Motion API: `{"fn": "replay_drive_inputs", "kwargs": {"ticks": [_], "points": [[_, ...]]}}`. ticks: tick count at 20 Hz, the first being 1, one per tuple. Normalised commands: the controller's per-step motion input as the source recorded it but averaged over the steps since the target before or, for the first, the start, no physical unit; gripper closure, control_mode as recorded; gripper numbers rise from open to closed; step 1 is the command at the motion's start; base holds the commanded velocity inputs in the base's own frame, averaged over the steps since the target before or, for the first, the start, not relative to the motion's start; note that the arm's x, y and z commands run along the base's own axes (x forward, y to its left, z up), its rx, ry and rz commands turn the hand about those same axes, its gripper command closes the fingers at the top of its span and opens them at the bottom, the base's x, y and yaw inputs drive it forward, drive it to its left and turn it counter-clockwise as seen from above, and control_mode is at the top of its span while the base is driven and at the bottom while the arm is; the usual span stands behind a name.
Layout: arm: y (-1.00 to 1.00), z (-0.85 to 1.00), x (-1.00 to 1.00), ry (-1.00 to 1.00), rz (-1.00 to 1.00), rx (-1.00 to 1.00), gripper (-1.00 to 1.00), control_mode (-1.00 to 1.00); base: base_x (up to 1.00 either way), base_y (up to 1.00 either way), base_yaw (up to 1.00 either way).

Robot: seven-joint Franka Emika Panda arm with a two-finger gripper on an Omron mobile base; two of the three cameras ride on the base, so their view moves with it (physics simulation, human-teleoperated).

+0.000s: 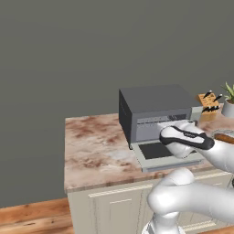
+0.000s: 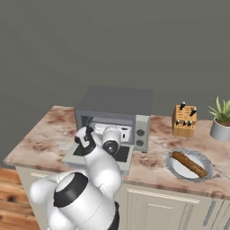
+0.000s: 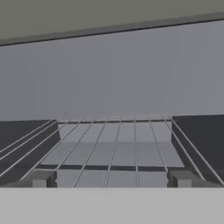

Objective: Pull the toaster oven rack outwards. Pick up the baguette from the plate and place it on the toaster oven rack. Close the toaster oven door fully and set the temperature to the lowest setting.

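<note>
The toaster oven stands on the counter with its door dropped flat toward me. My hand reaches into the cavity mouth. In the hand view the silver wire rack stretches ahead inside the oven. My gripper is open, its fingertips wide apart just short of the rack's front crossbar, with nothing between them. The brown baguette lies on the pale round plate, to the oven's right.
Small knobs sit in a column on the oven's right front. A wooden knife block and a potted plant stand at the back right. Bare marble counter lies left of the oven.
</note>
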Motion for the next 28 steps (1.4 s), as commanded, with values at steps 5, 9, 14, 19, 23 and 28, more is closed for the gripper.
{"fn": "replay_drive_inputs", "kwargs": {"ticks": [5,9,14,19,23,28], "points": [[0.00,0.00,0.12,0.00,0.00,0.00,-1.00,-1.00,0.00,0.00,0.00],[0.00,0.00,0.15,0.00,0.00,0.00,-1.00,-1.00,0.00,0.00,0.00],[0.00,0.00,0.16,0.00,0.00,0.00,-1.00,-1.00,0.00,0.00,0.00],[0.00,0.00,0.25,0.01,0.00,0.00,-1.00,-1.00,0.00,0.00,0.00],[0.00,-0.04,0.34,0.03,0.00,-0.01,-1.00,-1.00,0.00,0.00,0.00],[0.00,-0.25,0.29,0.08,0.00,-0.04,-1.00,-1.00,0.00,0.00,0.00]]}}
